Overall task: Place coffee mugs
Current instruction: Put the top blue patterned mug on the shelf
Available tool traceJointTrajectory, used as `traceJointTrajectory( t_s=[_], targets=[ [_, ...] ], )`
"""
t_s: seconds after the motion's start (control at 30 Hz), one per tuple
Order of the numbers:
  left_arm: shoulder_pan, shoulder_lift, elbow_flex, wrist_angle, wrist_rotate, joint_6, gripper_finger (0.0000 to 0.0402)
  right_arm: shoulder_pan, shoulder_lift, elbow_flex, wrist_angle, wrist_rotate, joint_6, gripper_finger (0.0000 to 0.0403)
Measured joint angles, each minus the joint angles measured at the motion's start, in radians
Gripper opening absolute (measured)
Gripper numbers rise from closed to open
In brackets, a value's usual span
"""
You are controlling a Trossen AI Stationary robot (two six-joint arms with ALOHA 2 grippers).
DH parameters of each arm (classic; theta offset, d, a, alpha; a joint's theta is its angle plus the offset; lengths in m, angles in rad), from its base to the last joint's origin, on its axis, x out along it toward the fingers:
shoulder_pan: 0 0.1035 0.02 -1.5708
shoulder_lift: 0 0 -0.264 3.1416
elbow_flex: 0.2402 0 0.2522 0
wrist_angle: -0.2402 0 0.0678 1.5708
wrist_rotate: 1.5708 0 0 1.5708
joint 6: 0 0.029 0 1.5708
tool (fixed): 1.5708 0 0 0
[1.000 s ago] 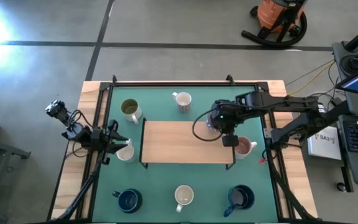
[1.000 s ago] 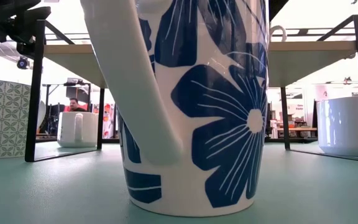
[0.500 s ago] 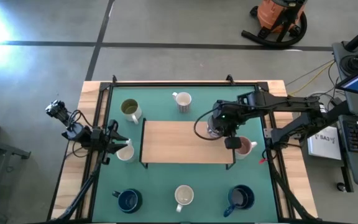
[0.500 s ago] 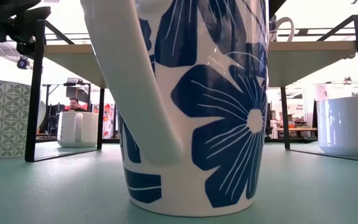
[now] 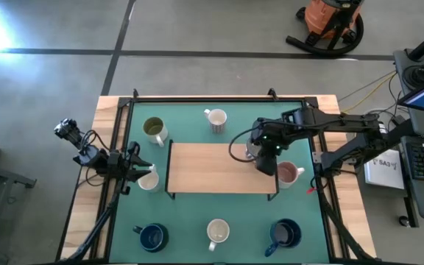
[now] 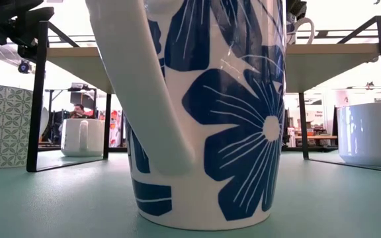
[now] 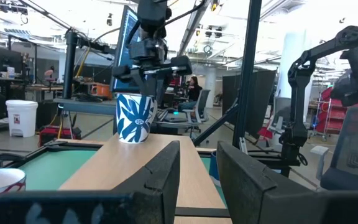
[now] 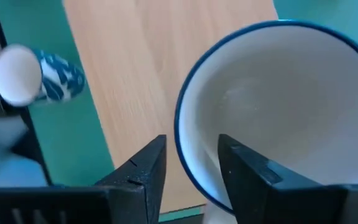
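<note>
Since a second ago the right gripper (image 5: 265, 154) has loosened from the blue-flowered mug (image 7: 133, 117), which now stands upright on the wooden shelf (image 5: 212, 168) at its three-o'clock end; the fingers straddle the rim, parted, apparently letting go. The left gripper (image 5: 133, 171) waits at nine o'clock, part-open, empty. No writing legible.

Eight mugs, all upright. Blue-flower white mug (image 7: 134, 117) on wooden shelf's right end. Olive-inside mug (image 5: 154, 129) far left, striped mug (image 5: 216, 118) far centre, white mug (image 5: 148, 178) left, pinkish mug (image 5: 288, 174) right. Near row: navy mug (image 5: 152, 236), cream mug (image 5: 218, 232), second navy mug (image 5: 285, 232).
</note>
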Motion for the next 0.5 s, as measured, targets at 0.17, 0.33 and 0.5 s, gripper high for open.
traceJointTrajectory(
  t_s=[0.17,0.33,0.5],
  targets=[
    [0.0,0.0,0.0,0.0,0.0,0.0,0.0089,0.0,0.002,0.0,0.058,0.01,0.165,0.0137],
    [0.0,0.0,0.0,0.0,0.0,0.0,0.0089,0.0,0.004,0.0,0.103,0.065,0.242,0.0137],
    [0.0,0.0,0.0,0.0,0.0,0.0,0.0089,0.0,0.037,0.001,0.11,0.079,0.242,0.0128]
  ],
)
